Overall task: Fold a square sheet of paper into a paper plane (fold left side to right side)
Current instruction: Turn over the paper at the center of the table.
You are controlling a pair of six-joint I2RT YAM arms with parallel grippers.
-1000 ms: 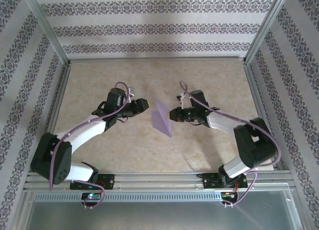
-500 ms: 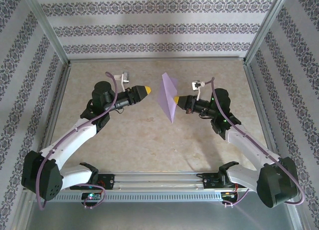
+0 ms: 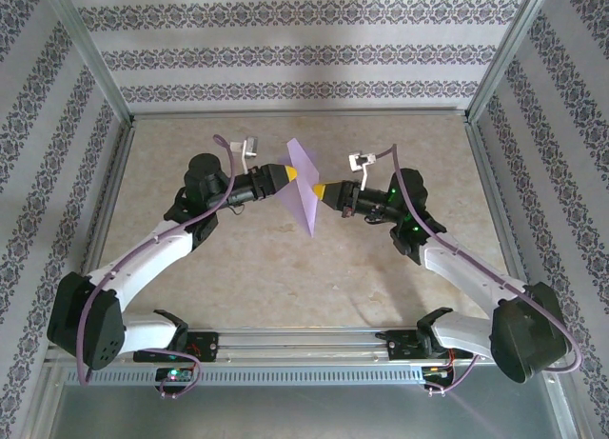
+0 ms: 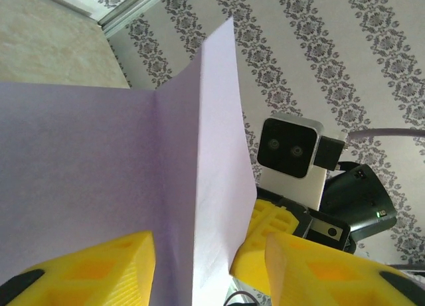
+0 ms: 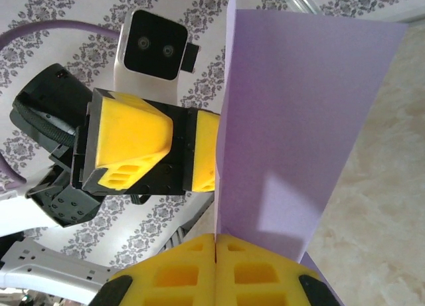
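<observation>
Bright, even light throughout, shadows soft and faint on the table (image 3: 285, 268) (wrist views slightly soft up close).

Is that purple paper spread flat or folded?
Folded: a sharp crease runs down the paper, one flap angling out from it. It stands upright in the air.

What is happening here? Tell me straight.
The right end effector is shut on the edge of a purple sheet of paper, holding it up above the table, bent along a crease. The left end effector sits with its jaws open on either side of the sheet, not pinching it.
</observation>
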